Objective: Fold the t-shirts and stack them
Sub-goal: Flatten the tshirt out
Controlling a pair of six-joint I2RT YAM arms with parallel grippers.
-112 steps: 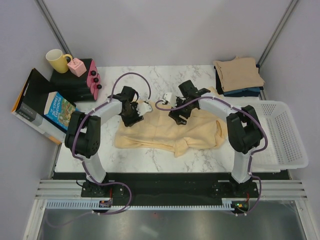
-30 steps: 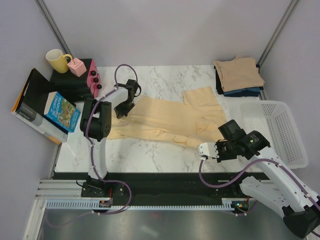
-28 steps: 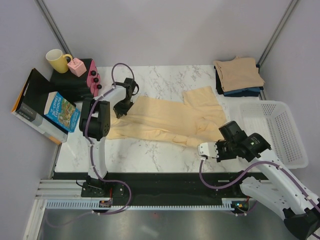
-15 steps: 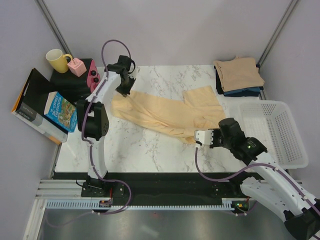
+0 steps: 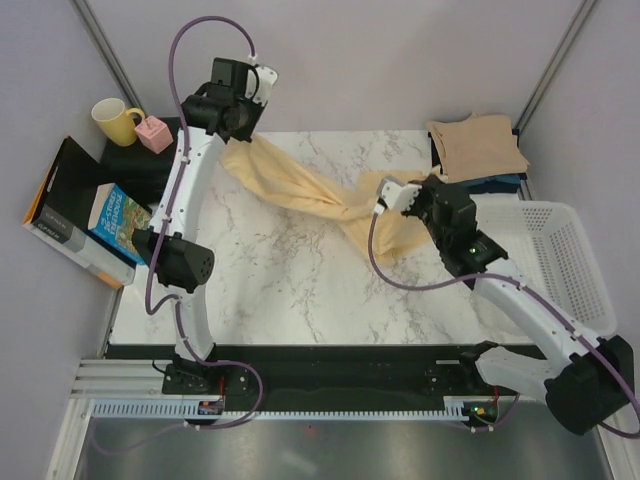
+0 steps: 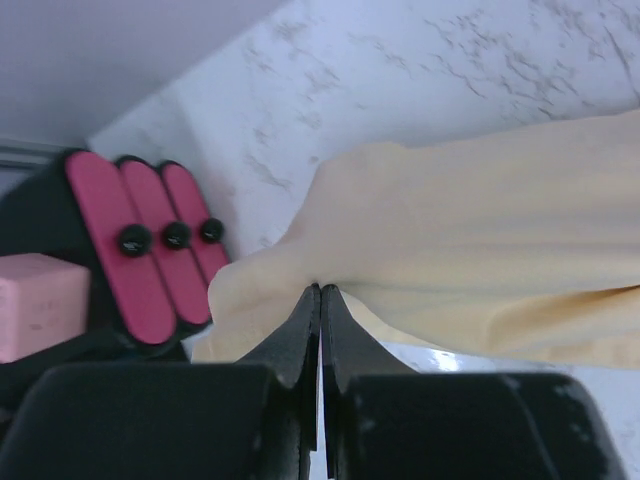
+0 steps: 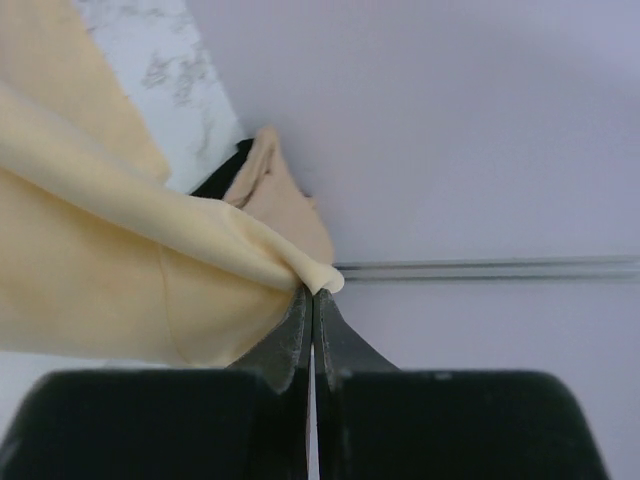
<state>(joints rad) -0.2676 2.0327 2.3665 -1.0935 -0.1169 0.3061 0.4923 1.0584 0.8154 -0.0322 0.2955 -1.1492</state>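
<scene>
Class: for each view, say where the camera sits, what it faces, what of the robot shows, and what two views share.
Top external: overhead behind the robot, facing down at the table; left arm and right arm show.
Left wrist: on the left arm, facing the yellow t-shirt; left hand shows.
Right wrist: on the right arm, facing the wall; right hand shows.
Shared: both wrist views show that t-shirt pinched.

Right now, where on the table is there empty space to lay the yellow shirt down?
Biggest bare patch: the near marble, between the stretched cream t-shirt and the arm bases. A smaller strip: the far edge, between that shirt and the folded stack. Crowded: the right side by the white basket, the far left by the mug.
</scene>
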